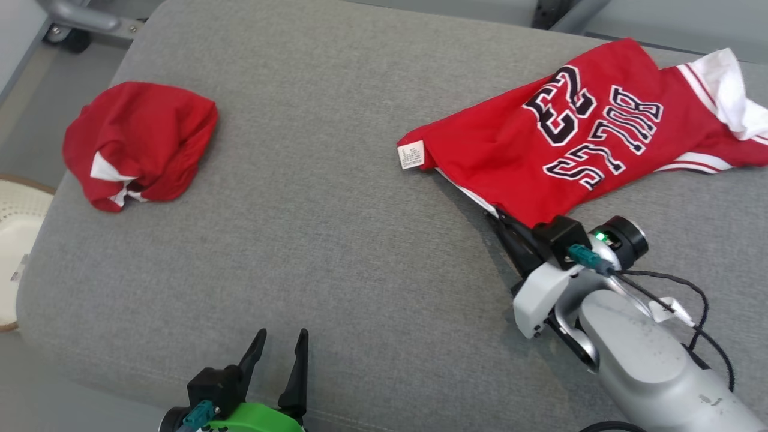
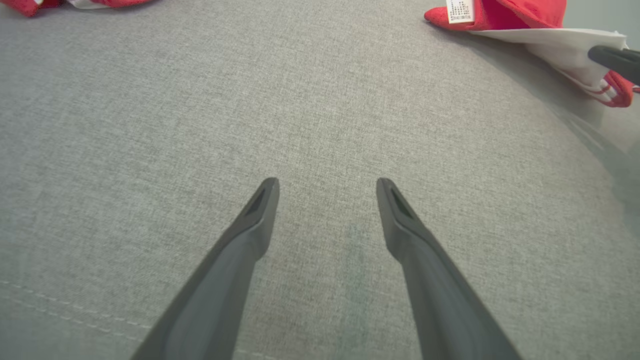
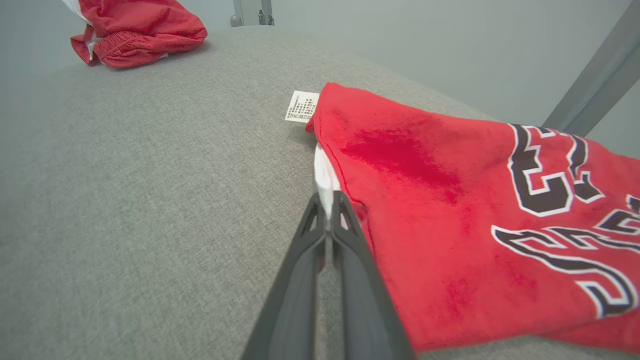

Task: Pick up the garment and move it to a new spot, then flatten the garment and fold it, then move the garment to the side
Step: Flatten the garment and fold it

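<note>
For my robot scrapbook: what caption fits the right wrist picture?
Right gripper pinches the white edge of the red jersey on the grey cushion.

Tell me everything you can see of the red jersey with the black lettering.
The jersey is red, of thin knit-looking fabric, with white-outlined black lettering and numerals, white trim and a white panel at its far end. A white care label sticks out at its left corner. It lies rumpled, not flattened, on the right side of the grey cushion. The right hand is shut on its white-lined edge, close to the label corner.
</note>
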